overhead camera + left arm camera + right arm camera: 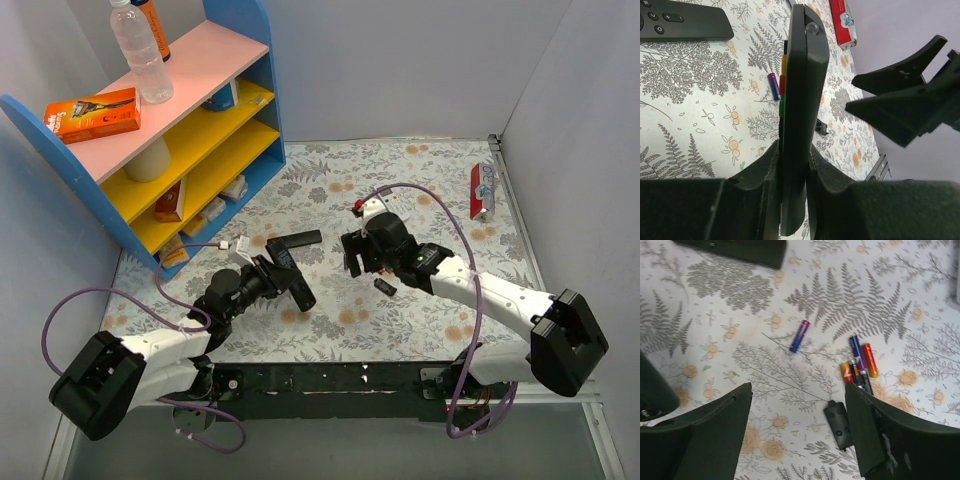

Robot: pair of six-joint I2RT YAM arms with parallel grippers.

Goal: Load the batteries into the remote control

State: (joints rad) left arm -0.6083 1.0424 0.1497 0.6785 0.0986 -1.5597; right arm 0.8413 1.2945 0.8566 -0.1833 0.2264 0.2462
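The left hand (794, 161) clamps the remote control (802, 90) on edge above the tabletop (715, 315) while the right hand (799, 407) hangs spread over the batteries (860, 362), which may roll if a finger nudges them.

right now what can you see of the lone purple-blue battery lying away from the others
The small purple-blue cylindrical battery lies flat on the fern-and-flower patterned table cover. In the right wrist view it is slanted, with its purple end up and to the right and its blue end down and to the left. Its wrap looks smooth and glossy. Nothing touches or grips it. It sits alone, to the left of the cluster of red and purple-blue batteries in that view.
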